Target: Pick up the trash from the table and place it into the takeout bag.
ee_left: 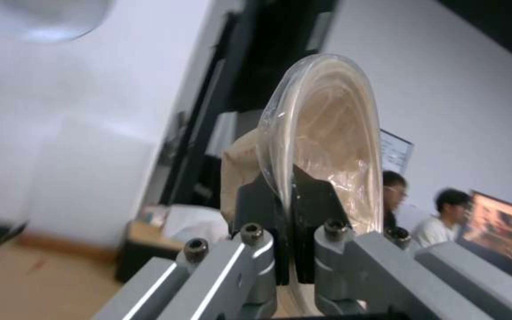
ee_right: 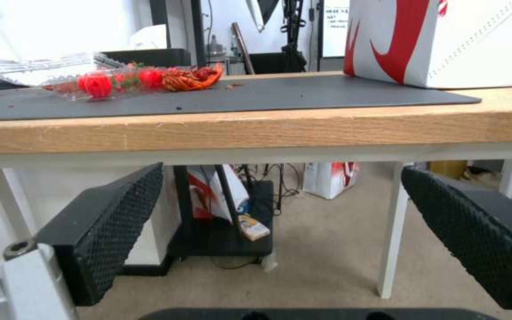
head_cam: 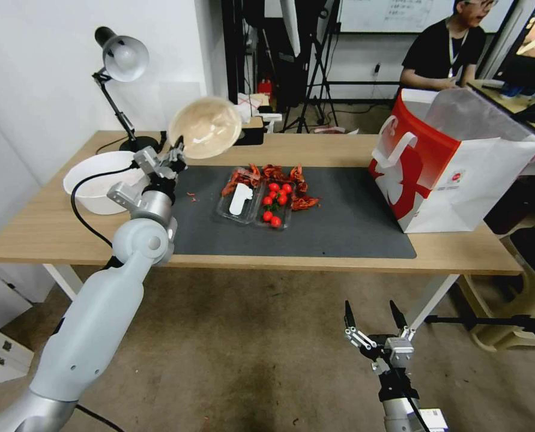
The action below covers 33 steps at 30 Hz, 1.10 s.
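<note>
Above the left end of the worktop point(head_cam: 51, 231), near its far edge: left arm stretched up and forward, elbow bent over the near edge. Left end effector point(head_cam: 176, 151) lifted off the dark mat point(head_cam: 339, 231), fingers point(ee_left: 315, 195) pressed tight on the rim of the shallow beige bowl point(head_cam: 206, 127). Bowl held in the air, tipped on its side, inside facing out, see-through film over it. Just past the mat's left edge, close by the arm: a white bowl point(head_cam: 96, 192) and a black desk lamp point(head_cam: 123, 60) in the far left corner.

In the middle of the mat: a clear tray point(head_cam: 255, 207) with small red tomatoes point(head_cam: 274, 204) and red shell bits point(head_cam: 267, 175) along its far side.

At the right end of the worktop, on the mat's right edge: the takeout bag point(head_cam: 453, 174), standing up, mouth open.

Below the near edge, toward the right: right arm low, pointing up. Right end effector point(head_cam: 372, 315) spread wide, holding nothing, black bumpy pads point(ee_right: 114, 222) well apart.
</note>
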Available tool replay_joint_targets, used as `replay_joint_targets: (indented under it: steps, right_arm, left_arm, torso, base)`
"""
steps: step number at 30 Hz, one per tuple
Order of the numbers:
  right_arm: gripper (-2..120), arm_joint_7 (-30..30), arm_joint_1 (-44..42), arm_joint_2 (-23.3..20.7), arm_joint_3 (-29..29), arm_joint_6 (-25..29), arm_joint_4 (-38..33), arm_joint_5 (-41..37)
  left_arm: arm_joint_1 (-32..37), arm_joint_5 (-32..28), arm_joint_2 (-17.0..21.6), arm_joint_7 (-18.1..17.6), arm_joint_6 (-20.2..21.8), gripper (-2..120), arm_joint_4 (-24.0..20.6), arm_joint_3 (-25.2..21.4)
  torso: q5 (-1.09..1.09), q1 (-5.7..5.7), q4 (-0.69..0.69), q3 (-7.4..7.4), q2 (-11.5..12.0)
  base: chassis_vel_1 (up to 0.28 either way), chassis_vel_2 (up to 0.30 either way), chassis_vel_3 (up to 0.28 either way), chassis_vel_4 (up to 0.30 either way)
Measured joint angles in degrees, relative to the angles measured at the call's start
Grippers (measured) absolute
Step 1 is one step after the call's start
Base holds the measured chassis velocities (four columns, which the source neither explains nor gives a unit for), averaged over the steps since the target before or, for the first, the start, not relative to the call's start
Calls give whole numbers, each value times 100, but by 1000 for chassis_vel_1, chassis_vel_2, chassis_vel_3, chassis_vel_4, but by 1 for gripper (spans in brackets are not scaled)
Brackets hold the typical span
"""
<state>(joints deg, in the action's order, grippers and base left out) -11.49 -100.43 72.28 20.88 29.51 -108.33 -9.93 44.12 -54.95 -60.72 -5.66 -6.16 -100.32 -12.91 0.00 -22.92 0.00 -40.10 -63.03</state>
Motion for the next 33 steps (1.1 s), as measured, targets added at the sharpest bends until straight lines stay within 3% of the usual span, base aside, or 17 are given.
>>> replay_joint_targets:
  steps: [3,9,16,17,20,28,33]
  right_arm:
    - [100,0,2,14,-1,-1,-2,7]
    - [100,-2,8,26,3,-7,-6,10]
    - [100,-17,9,19,49,-11,9,2]
    - [100,-17,9,19,49,-11,9,2]
    - [100,-24,37,21,51,-24,54,-11]
    - [100,-35,85,34,51,-51,107,-29]
    - [100,-52,98,38,74,-50,152,-50]
  left_arm:
    - [-146,527,127,378,-133,0,-127,253]
    - [-527,882,174,508,-181,0,-159,734]
    - [-1790,1095,-66,478,-233,0,497,1964]
    - [-1790,1095,-66,478,-233,0,497,1964]
    - [-2342,1340,-311,448,-307,0,909,2463]
    - [-3054,1576,-901,209,-364,0,1420,3145]
    - [-3758,1767,-1678,33,-457,0,2064,3683]
  torso:
    - [2,0,0,0,0]
    - [1,0,0,0,0]
    - [2,0,-2,-1,1]
    - [2,0,-2,-1,1]
    - [1,-1,-1,-1,0]
    - [2,-1,0,-1,0]
    - [2,0,-1,-1,1]
  base:
    - [0,0,0,0]
    - [0,0,0,0]
    - [0,0,0,0]
    - [0,0,0,0]
    - [0,0,0,0]
    - [0,0,0,0]
    - [0,0,0,0]
